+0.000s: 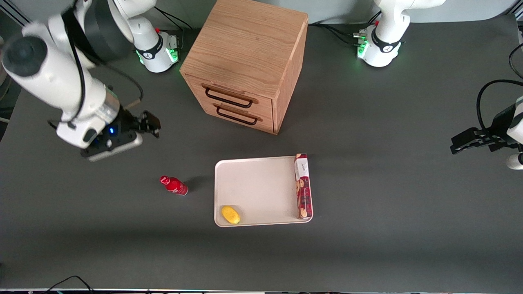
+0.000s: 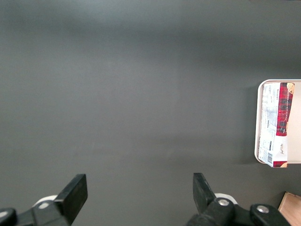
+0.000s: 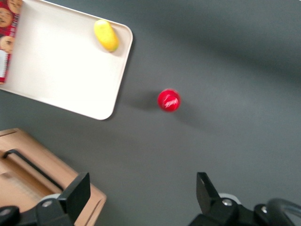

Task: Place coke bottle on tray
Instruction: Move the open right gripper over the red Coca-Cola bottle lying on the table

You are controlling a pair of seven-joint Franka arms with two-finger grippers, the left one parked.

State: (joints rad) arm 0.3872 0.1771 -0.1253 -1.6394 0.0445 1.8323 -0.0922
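Bottle (image 1: 174, 185) stands on the table (image 1: 367, 245), just beside the tray (image 1: 257, 188) but not touching it. Gripper (image 1: 152, 124) hangs above the table, farther from the camera than the bottle, wide open and holding nothing. Lemon (image 1: 230, 214) and cookie box (image 1: 302, 186) lie on the tray.

Dark grey table (image 1: 367, 134), wooden two-drawer cabinet (image 1: 245, 61) with dark handles, possibly a pale wall strip above
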